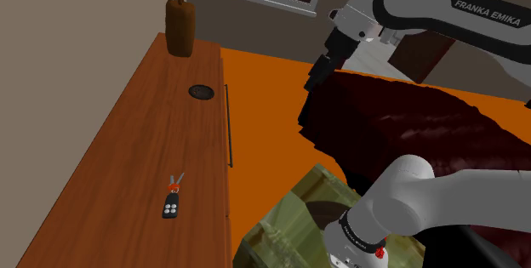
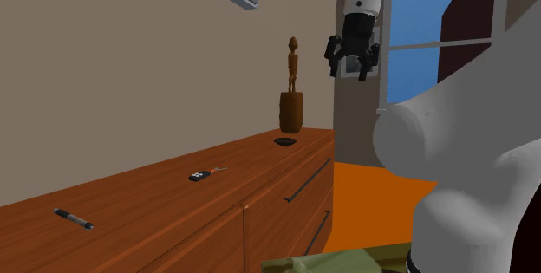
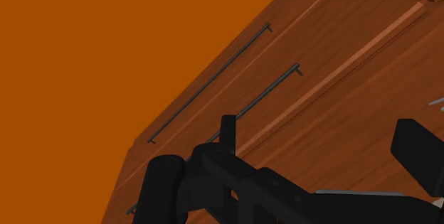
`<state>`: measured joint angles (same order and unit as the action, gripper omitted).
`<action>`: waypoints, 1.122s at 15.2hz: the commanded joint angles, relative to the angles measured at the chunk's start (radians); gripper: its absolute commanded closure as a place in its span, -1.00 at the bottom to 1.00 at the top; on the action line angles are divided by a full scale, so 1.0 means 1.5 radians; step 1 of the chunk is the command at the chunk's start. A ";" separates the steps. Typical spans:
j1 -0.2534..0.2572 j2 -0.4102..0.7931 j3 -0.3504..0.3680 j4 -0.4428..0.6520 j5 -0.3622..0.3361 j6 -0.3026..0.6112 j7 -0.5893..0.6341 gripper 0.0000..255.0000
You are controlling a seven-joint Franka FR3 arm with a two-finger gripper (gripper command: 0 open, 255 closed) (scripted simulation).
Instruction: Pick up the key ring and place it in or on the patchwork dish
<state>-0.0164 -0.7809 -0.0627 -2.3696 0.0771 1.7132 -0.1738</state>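
A pen (image 2: pixel 73 218) lies farthest from the fingers, at the second exterior view's left end of the wooden worktop (image 1: pixel 128 156). Next along is the key ring (image 1: pixel 173 198), with a black fob and a red tag. It lies flat on the worktop, well below the fingers and well apart from them, touched by nothing. Nearer the fingers but still lower is the small dark round dish (image 1: pixel 202 92), which sits on the worktop well apart from the key ring. Just past the dish a brown vase (image 1: pixel 179 28) holds a slim carved figure (image 2: pixel 293 63).

The gripper (image 1: pixel 316 69) hangs in the air beyond the worktop's front edge, above the orange floor (image 1: pixel 264 105). Its fingers (image 2: pixel 334 59) stand released, spread apart with nothing between them. In the wrist view the spread fingers (image 3: pixel 160 187) look onto the cabinet's wooden front, where two thin dark drawer handles (image 3: pixel 210 84) run side by side next to the floor.

Below the fingers and further to the shoulder view's right lies a dark red piece of furniture (image 1: pixel 408 130). The green stand (image 1: pixel 294 224) sits lower still.
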 commanded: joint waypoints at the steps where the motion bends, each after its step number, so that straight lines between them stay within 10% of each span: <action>1: 0.000 0.000 0.000 0.000 0.000 0.000 0.000 -1.00; 17: 0.027 0.109 0.281 -0.059 0.125 0.150 0.386 -1.00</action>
<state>0.0257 -0.6431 0.3334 -2.4644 0.2573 1.9201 0.3679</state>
